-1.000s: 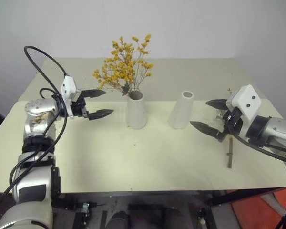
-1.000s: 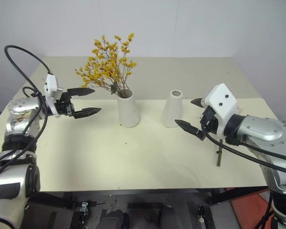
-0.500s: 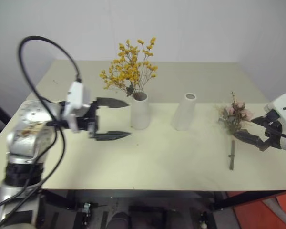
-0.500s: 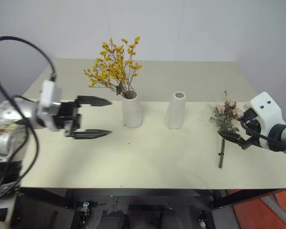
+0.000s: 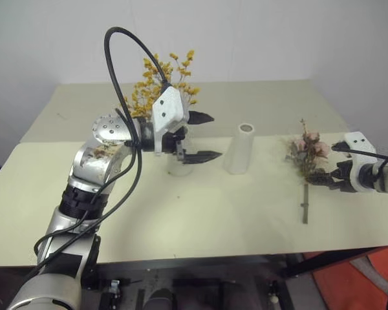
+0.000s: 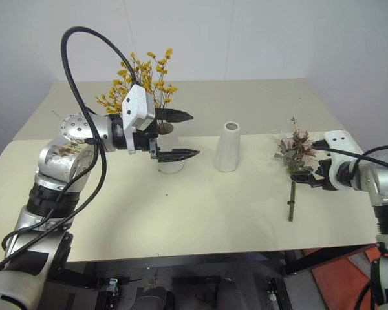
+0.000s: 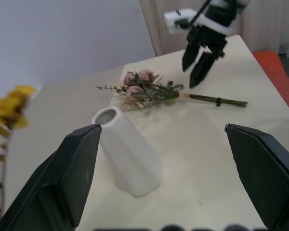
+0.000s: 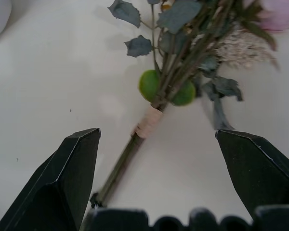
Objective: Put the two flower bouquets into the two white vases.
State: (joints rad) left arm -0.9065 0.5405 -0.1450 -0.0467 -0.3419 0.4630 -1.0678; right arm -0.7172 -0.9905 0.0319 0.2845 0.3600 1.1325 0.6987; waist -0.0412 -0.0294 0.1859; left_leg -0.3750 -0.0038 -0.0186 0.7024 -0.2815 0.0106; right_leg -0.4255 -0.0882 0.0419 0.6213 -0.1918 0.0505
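- Pale wall behind, cream table [image 6: 200, 213] in front of me; the yellow bunch [image 6: 139, 81] already stands in one white vase [image 6: 170, 163], and the other vase [image 6: 227, 147] beside it is empty.
- The rose bunch [image 6: 293, 147] lies flat near the table's right edge, stems toward me.
- My right gripper [image 8: 159, 139] hangs over it, fingers spread wide, holding nothing.
- My left gripper [image 6: 181, 135] is wide open too, empty, in front of the filled vase.
- I judge the roses light and crushable (petals bruise), so I'd take the taped stems [image 8: 148, 121], which look stiff.
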